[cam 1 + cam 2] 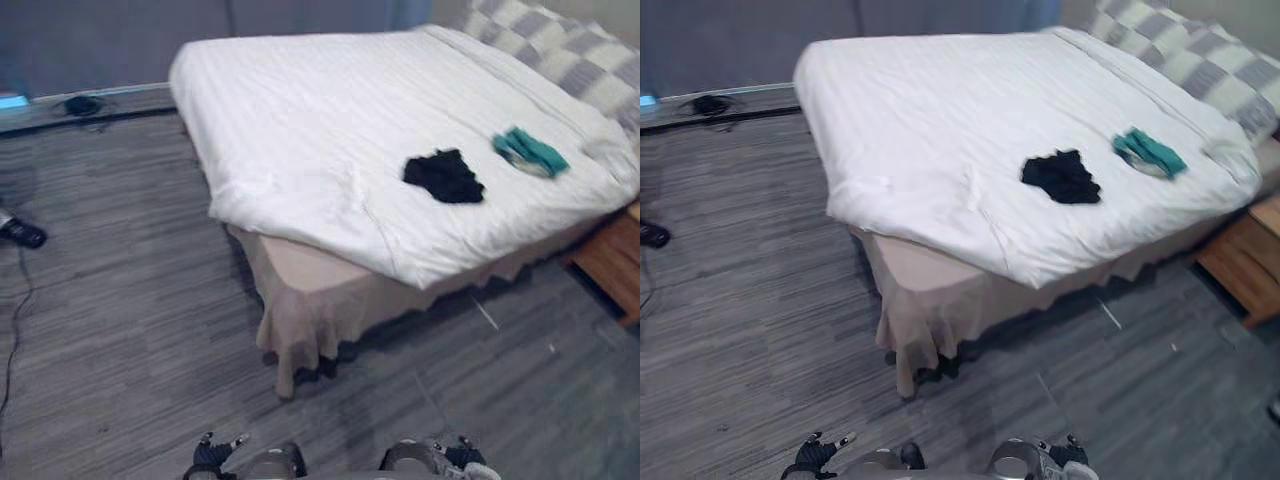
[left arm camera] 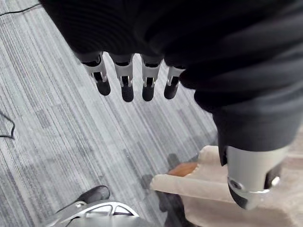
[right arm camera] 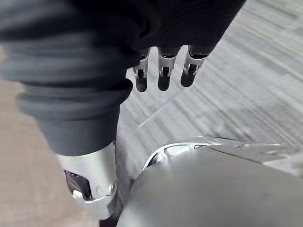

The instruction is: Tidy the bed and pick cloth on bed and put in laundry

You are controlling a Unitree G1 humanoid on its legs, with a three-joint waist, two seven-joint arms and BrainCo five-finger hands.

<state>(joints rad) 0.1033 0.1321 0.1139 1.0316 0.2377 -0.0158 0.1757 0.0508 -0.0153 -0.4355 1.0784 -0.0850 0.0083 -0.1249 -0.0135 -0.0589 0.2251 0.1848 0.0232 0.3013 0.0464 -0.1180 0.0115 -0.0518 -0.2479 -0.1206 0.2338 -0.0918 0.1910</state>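
While black cloth (image 1: 443,177) tops bed (image 1: 300,110), teal cloth (image 1: 530,152) lies near.

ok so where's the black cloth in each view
Left eye view: black cloth on the white duvet, right of centre.
Right eye view: same spot, slightly further left.
Left wrist view: grey floor.
Right wrist view: grey floor.
Shared landmark: teal cloth to its right.

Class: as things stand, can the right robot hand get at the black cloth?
Probably not: the right robot hand hangs by the floor, short of the black cloth on the bed.
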